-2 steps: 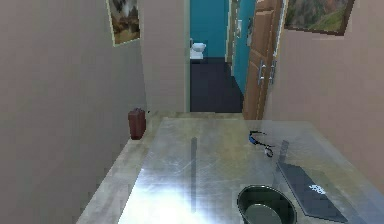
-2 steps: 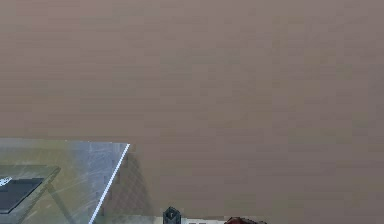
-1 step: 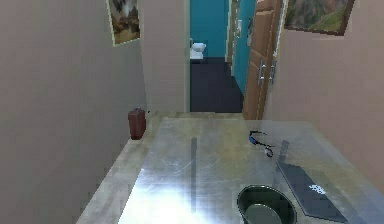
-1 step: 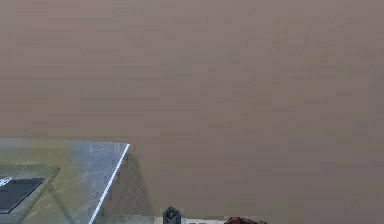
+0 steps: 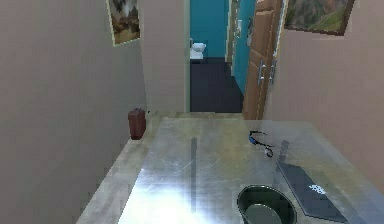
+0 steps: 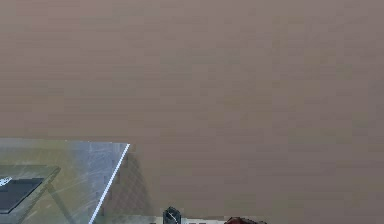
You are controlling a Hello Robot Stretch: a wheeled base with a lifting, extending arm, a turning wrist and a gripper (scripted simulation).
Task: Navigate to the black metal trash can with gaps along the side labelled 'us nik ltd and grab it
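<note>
Grey and shiny, the counter takes up the bottom half of the forward view. On it, near the bottom edge, stands a dark round tub with an open top. It could be the black trash can, but its sides are hidden, so I cannot tell. Just beside it on the right lies a flat dark slab. Farther back on the counter lies a thin thing like a pair of glasses. A small red-brown box stands by the counter's far left corner. Past the counter is a doorway with a dark floor, a blue-green wall and a small white thing at the back. A brown wooden door stands at the doorway's right. One picture hangs on the left wall and another picture on the right wall.

In the arm side view, a plain brown wall fills the top. The counter's corner shows at the lower left, with the flat dark slab at the left edge. At the very bottom a small dark bit pokes up, which looks like the jaws, with a red-brown thing just to its right. So little of the jaws shows that I cannot tell how they stand or whether they hold anything.
</note>
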